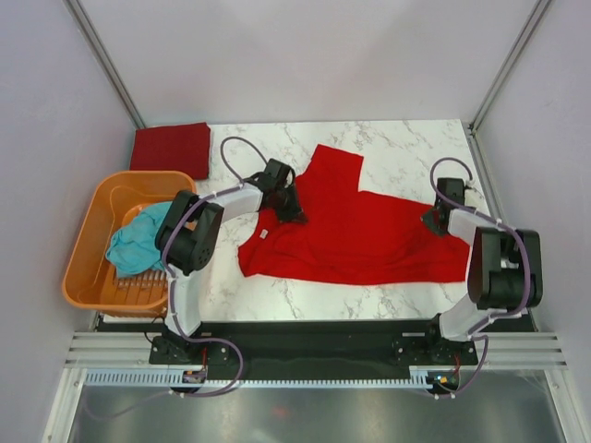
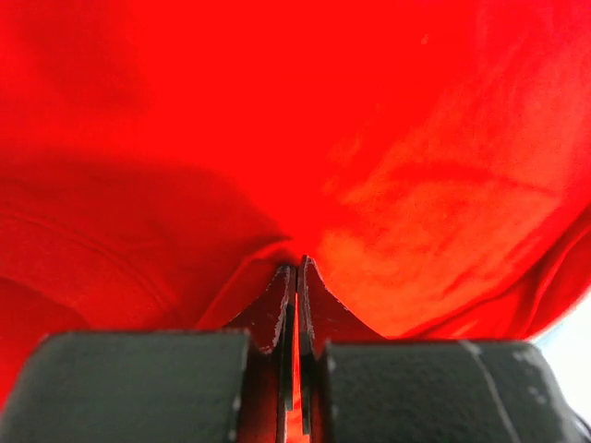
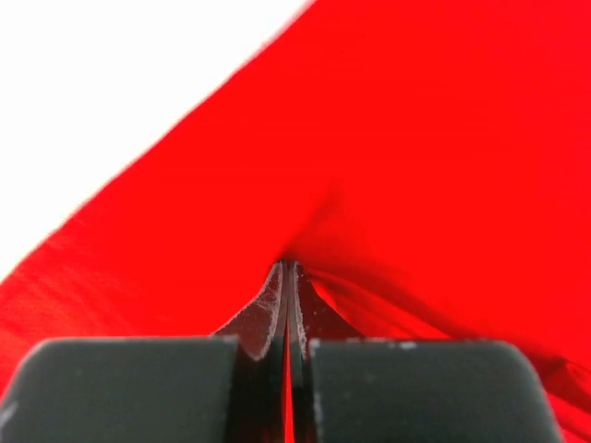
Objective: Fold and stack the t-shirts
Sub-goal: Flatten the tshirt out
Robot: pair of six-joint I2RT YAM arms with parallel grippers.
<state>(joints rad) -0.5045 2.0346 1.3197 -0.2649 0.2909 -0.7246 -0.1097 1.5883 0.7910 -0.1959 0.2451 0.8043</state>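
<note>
On the white marble table: bright red cloth t-shirt, spread out, centre. Left jaws clenched on its left part, near the neck; right jaws clenched on its right edge. Darker maroon t-shirt, folded, far left corner. Teal t-shirt, crumpled in orange plastic basket.

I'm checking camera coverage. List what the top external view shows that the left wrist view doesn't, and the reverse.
Top external only: the folded maroon shirt at far left, the teal shirt in the orange basket, and the right gripper at the bright red shirt's right edge. Left wrist only: a close-up of the left gripper shut on a pinched ridge of cloth. Both: the bright red shirt and the left gripper gripping it.
</note>
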